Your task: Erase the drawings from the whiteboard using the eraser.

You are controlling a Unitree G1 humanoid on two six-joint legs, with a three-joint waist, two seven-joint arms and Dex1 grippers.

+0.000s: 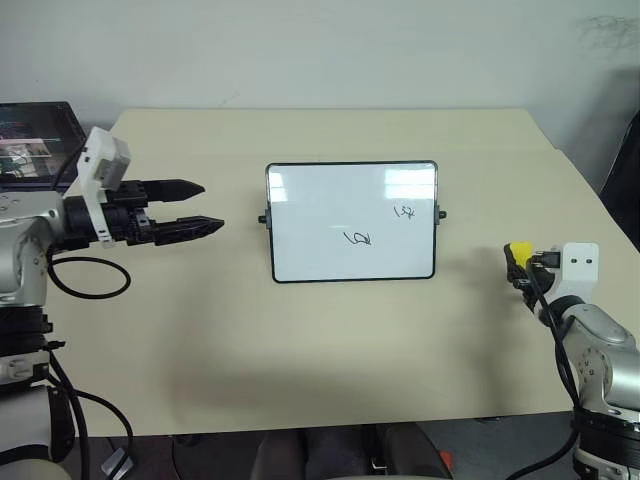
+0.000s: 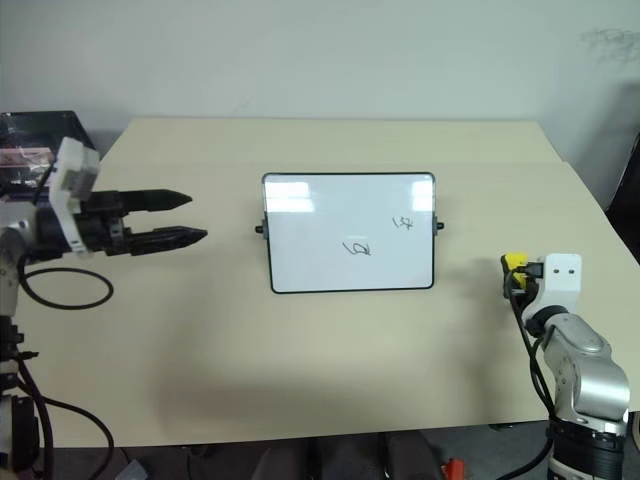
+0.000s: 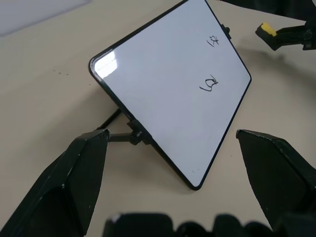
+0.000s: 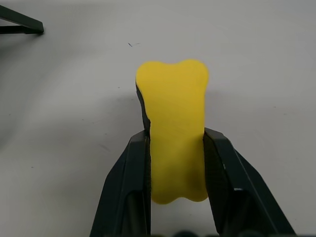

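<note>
Two drawings (image 1: 358, 238) on whiteboard (image 1: 320, 215)

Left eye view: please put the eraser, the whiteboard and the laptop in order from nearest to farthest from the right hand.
1. The eraser: gripped in the right hand itself, at the table's right side.
2. The whiteboard: standing at the table's middle, to the left of that hand.
3. The laptop: at the far left, behind the left hand.
</note>
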